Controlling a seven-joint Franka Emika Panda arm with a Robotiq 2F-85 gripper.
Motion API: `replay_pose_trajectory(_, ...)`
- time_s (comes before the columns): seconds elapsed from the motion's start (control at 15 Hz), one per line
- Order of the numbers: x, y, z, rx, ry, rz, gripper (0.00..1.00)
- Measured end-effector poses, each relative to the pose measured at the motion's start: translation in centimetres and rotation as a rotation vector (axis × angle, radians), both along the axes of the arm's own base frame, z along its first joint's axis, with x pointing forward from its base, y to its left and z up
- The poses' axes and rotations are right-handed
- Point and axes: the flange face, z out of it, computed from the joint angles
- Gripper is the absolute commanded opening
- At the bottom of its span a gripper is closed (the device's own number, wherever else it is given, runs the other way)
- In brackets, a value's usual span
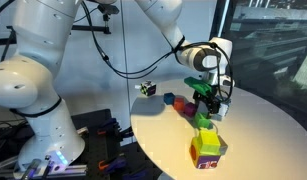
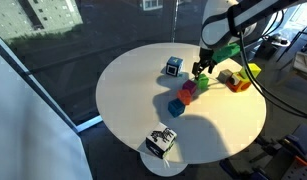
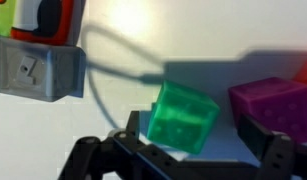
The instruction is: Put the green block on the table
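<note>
The round white bench fills the lower part of both exterior views, and the white arm reaches from beyond one edge over the middle of the top. Its hand hangs low over a cluster of blocks. In the wrist view the dark fingers stand apart, wider than the block between them. A clear gap shows on the magenta side, so the hand is spread and grips nothing. The big multicoloured cube sits close to the bench edge nearest the camera in an exterior view, at one end of the cluster. A white cube with dark marks stands alone near the edge by the arm's base, well apart from the rest. The same marked white cube sits right at the rim in an exterior view. A blue block and a red block lie near each other toward the middle. The green block sits tilted between the fingers, just beside a magenta block. Whether its underside lies flat on the bench I cannot tell.
</note>
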Motion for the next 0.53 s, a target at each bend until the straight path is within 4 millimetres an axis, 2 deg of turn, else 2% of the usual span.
replay_pose_trajectory(0.2, -0.2, -0.5, 1.1, 0.001, 0.011, -0.010, 1.00)
replay_pose_trajectory(0.53, -1.3, -1.7, 4.5, 0.009, 0.038, -0.014, 1.00)
